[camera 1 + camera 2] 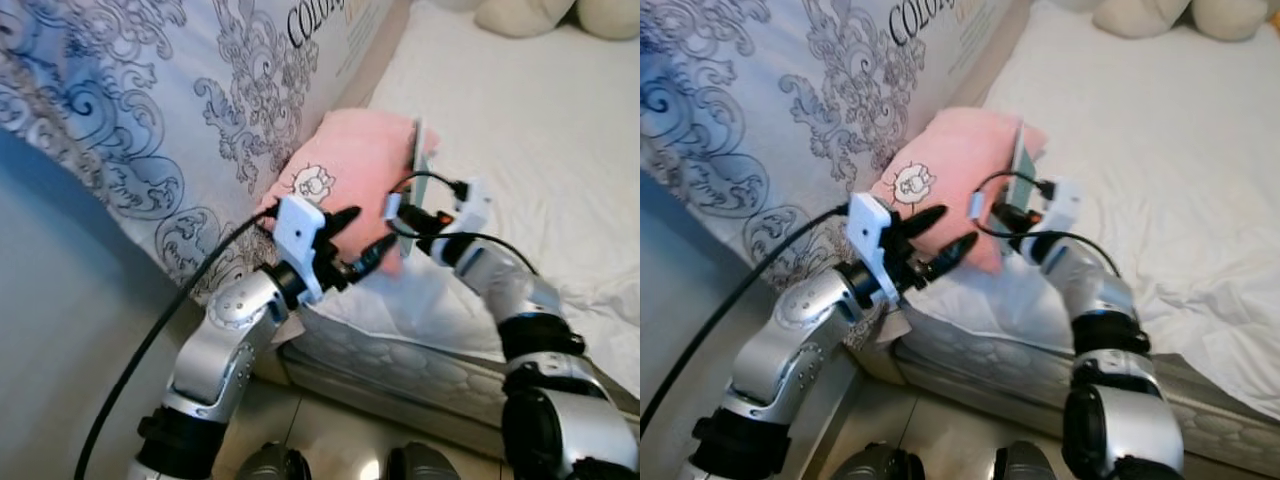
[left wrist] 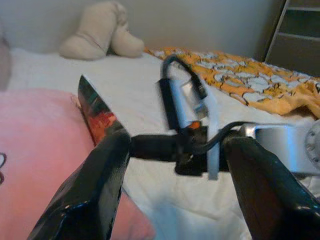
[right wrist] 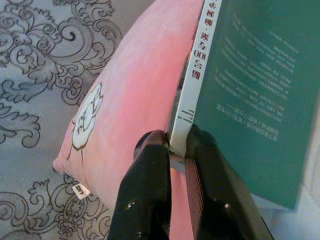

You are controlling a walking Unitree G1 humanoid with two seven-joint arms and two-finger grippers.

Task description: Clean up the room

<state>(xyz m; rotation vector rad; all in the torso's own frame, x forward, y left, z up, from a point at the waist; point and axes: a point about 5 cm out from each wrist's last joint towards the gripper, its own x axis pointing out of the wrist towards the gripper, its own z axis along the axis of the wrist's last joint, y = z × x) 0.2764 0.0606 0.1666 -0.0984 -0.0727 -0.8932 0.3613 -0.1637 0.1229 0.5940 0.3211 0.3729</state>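
A: Right gripper [image 3: 177, 150]?
B: Clamped on green book [image 3: 250, 90], white spine, Chinese print with "100", against pink pillow [image 1: 350, 165] on bed [image 1: 520, 130].
A: Left gripper [image 1: 362, 240]?
B: Spread wide, holding nothing, near pillow. Left cover reads "COLO".

I'm working in a bedroom of a home. Before me is a bed [image 1: 520, 130] with a rumpled white sheet over a quilted mattress [image 1: 400, 365], and a pink pillow [image 1: 350, 165] printed with a small cartoon animal lies at its edge. A cream stuffed toy [image 2: 102, 32] sits further up the bed, beside an orange patterned blanket [image 2: 250, 80]. A tiled floor [image 1: 330, 430] shows below the bed frame.
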